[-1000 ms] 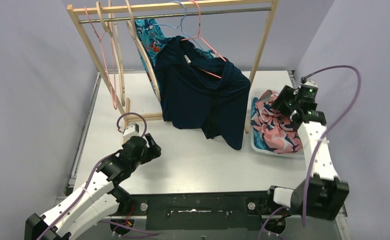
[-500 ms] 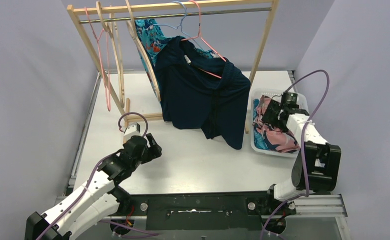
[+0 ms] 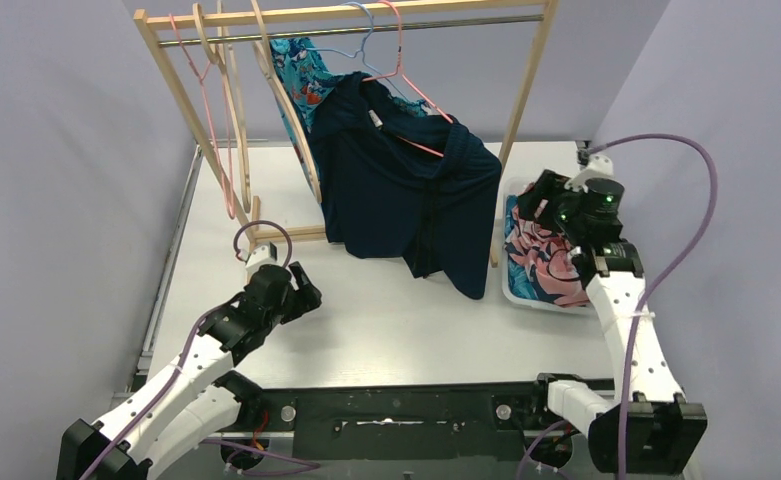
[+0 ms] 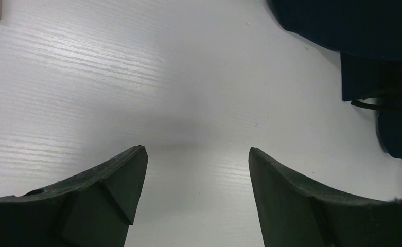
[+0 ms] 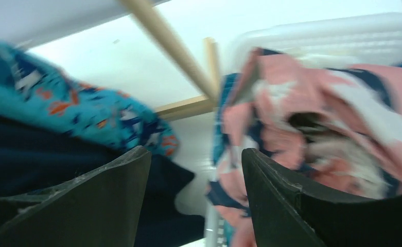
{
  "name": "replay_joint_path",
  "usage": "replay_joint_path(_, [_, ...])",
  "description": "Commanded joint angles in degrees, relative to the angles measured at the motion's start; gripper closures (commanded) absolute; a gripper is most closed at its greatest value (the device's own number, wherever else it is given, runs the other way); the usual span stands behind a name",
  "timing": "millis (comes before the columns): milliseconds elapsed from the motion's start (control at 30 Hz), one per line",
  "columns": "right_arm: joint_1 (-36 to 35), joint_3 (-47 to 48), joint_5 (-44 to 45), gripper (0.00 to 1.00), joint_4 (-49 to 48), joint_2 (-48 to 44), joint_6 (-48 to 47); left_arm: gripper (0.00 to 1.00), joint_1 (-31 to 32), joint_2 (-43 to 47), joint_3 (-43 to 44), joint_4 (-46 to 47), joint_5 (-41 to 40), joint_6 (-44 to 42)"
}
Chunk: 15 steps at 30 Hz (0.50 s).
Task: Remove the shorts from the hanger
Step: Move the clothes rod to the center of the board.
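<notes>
The dark navy shorts [image 3: 406,195] hang from a pink hanger [image 3: 406,95] on the wooden rack; they also show in the left wrist view [image 4: 373,31] and the right wrist view [image 5: 29,154]. The teal shark-print shorts [image 3: 301,65] hang behind them and also show in the right wrist view [image 5: 80,110]. The pink-and-navy floral shorts [image 3: 546,260] lie in the white basket [image 3: 519,296]; they also show in the right wrist view [image 5: 312,113]. My right gripper [image 3: 534,200] is open and empty above the basket's far left corner. My left gripper [image 3: 304,296] is open and empty, low over the table.
The wooden rack [image 3: 266,16] stands at the back, with a post [image 3: 521,95] between the navy shorts and the basket. Bare pink and wooden hangers [image 3: 221,120] hang at its left. The rack's base bar [image 3: 291,235] lies on the table near my left gripper.
My right gripper dipped into the basket over the floral shorts, then rose and swung left toward the rack post, empty. The left arm has barely moved.
</notes>
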State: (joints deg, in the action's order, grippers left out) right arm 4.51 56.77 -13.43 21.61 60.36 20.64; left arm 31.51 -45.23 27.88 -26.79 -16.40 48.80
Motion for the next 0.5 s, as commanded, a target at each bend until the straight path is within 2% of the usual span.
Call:
replay_joint_path(0, [-6.61,4.96,-8.5,0.34,-4.95,8.08,-1.84,0.28,-0.64,0.45,0.46,3.2,1.39,-1.33])
replay_joint_path(167, [-7.85,15.05,-9.51,0.38,-3.35,20.5,-4.5,0.28,-0.83,0.67,0.42,3.16,1.84,-1.33])
replay_joint_path(467, [-7.77,24.42,-15.82,0.41,-4.98,30.33,-9.05,0.28,-1.35,-0.02,0.42,3.54,2.07,-1.59])
